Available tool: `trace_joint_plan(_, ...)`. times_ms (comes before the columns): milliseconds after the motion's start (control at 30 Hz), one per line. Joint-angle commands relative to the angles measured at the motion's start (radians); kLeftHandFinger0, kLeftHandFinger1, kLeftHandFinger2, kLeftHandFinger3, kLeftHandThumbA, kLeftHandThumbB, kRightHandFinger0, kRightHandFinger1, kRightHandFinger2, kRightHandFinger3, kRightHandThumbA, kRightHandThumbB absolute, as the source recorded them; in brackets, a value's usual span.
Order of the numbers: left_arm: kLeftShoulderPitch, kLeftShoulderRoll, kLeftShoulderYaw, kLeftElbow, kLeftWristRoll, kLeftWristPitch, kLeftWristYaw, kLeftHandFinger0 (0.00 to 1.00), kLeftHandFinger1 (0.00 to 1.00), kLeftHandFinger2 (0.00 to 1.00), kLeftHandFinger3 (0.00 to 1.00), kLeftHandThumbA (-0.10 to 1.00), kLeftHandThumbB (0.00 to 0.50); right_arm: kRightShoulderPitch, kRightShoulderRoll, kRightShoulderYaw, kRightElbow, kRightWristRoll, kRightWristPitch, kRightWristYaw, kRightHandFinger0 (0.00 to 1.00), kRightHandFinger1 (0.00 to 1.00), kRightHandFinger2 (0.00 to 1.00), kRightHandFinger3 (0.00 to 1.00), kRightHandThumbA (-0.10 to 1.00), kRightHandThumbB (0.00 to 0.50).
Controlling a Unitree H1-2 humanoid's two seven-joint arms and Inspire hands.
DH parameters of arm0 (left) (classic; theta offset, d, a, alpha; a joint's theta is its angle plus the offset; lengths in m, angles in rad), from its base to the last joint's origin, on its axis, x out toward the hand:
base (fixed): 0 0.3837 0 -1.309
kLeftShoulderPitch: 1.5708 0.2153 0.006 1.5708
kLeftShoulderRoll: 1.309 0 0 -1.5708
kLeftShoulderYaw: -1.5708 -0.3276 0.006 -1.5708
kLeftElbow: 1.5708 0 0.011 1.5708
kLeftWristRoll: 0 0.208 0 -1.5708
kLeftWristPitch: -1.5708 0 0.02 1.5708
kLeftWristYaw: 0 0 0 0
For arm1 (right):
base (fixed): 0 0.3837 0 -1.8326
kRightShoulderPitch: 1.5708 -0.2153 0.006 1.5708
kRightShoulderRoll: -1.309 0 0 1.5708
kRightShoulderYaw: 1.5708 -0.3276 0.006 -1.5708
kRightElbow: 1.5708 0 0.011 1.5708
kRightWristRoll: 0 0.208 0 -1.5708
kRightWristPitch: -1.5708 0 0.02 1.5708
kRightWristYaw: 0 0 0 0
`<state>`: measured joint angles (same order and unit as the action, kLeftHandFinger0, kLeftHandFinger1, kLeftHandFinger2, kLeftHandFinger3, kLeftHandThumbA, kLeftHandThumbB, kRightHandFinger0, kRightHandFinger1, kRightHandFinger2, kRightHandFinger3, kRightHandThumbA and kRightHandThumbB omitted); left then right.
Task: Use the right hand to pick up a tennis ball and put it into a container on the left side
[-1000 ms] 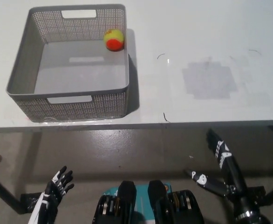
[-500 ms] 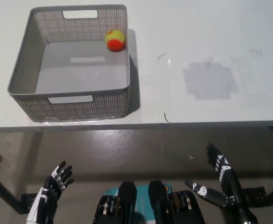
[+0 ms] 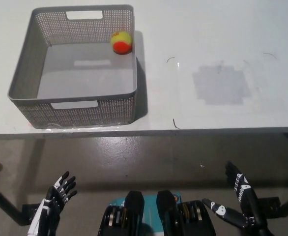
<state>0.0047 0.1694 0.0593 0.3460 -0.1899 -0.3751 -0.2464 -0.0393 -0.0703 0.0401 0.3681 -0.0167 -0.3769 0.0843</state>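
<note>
White table (image 3: 222,44); ball (image 3: 121,41) in basket (image 3: 31,69); both hands' fingers spread, empty.

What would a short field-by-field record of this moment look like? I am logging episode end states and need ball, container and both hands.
ball: yellow and orange tennis ball lies inside the container, in its far right corner
container: grey mesh basket on the white table, left side
right hand: black right hand below the table edge at lower right, open, holding nothing
left hand: black left hand at lower left, below the table edge, open, at rest
task state: ball already in the basket
</note>
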Motion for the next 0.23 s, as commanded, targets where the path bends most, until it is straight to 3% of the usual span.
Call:
trace_joint_plan(0, -0.027, 0.021, 0.017, 0.005, -0.010, -0.020, -0.001, 1.00, 1.00, 1.00, 1.00, 1.00, 0.256, -0.029, -0.017, 0.010, -0.011, 0.013, -0.002, 0.032, 1.00, 1.00, 1.00, 1.00, 1.00, 0.189)
trace_joint_plan(200, -0.031, 0.020, 0.023, 0.010, -0.010, -0.021, 0.002, 1.00, 1.00, 1.00, 1.00, 1.00, 0.267, -0.040, -0.017, 0.012, -0.001, 0.009, 0.005, 0.033, 1.00, 1.00, 1.00, 1.00, 1.00, 0.199)
